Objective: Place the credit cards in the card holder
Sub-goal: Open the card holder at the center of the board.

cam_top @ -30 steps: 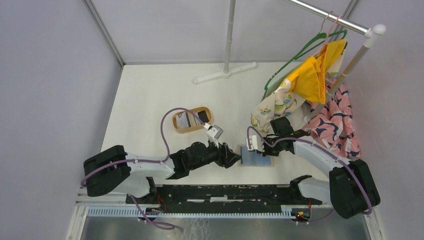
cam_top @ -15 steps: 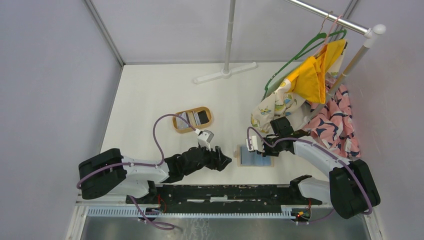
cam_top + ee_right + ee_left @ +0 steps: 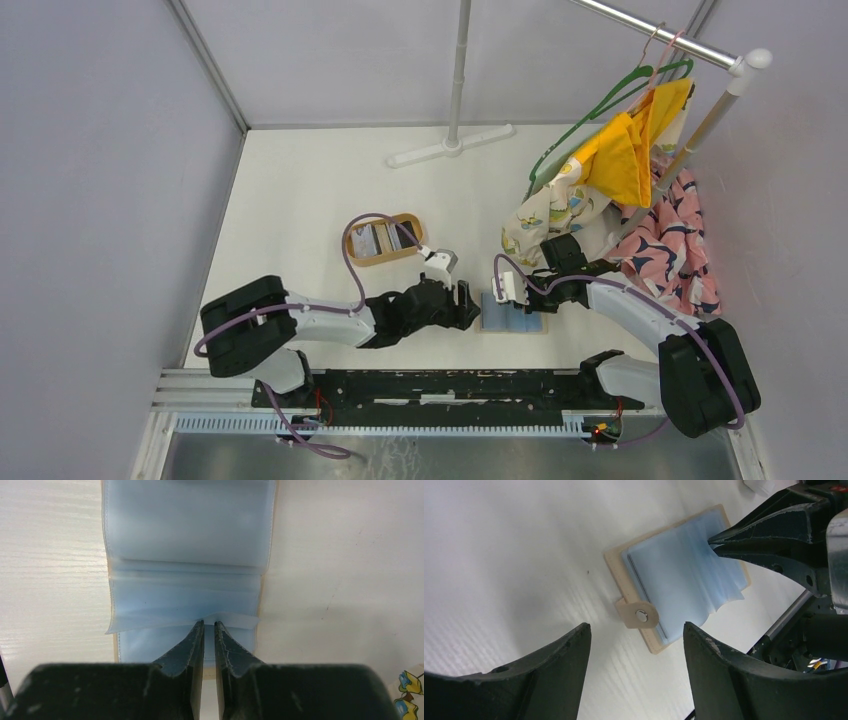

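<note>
From the top view, the credit cards (image 3: 372, 240) lie in the oval wooden tray (image 3: 350, 246), well apart from the card holder (image 3: 500, 318), which sits open on the white surface (image 3: 300, 190) between my two arms. The left gripper (image 3: 468, 303) is just beside its edge and the right gripper (image 3: 524, 302) is over it.

In the left wrist view, the left gripper (image 3: 635, 630) is spread wide and holds nothing. The card holder (image 3: 674, 570) has a matte tan shell, soft translucent blue sleeves and a small tab with a metal snap (image 3: 640, 615). The right gripper (image 3: 713, 544) pinches one limp sleeve up. My worry is that this film looks slick and floppy. If I pull harder it could slide free, or drag the light wallet along the smooth surface.

In the right wrist view, the right gripper (image 3: 209, 627) is nearly closed on the very edge of a sleeve of the card holder (image 3: 190, 530). So shallow a bite could let go, the pocket would fall flat, and a stiff card would then butt against it.
</note>
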Available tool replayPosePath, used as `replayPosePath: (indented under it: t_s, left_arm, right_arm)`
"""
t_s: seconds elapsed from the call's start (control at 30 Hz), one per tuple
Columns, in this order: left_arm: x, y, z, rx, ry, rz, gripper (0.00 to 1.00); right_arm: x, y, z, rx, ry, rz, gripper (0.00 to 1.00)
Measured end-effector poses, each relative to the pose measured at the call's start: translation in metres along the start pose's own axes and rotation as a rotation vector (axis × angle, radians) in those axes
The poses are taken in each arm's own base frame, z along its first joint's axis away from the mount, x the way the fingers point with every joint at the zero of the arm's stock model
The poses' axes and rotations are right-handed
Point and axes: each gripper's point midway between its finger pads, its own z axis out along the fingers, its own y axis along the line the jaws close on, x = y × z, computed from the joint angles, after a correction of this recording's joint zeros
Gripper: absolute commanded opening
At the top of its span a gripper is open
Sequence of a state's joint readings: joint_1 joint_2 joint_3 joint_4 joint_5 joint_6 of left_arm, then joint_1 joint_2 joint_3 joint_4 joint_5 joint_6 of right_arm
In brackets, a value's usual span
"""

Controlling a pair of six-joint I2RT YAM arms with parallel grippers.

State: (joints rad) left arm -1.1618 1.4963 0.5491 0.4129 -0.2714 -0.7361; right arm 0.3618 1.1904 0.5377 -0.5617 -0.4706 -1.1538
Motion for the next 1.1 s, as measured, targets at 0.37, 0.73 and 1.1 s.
replayPosePath:
  t_s: [0.37, 0.73, 1.1]
  left_arm:
    - [0.016, -0.01, 0.03, -0.13, 0.077, 0.077, 0.39]
    - [0.019, 0.007, 0.023, -0.204, 0.087, 0.102, 0.02]
    - [-0.019, -0.025, -0.01, -0.021, -0.048, 0.017, 0.02]
  right_arm:
    - [0.0, 0.0, 0.0, -0.001, -0.001, -0.003, 0.19]
    - [-0.006, 0.006, -0.002, -0.017, -0.032, 0.0, 0.28]
    - [-0.084, -0.001, -0.035, 0.025, -0.34, -0.089, 0.63]
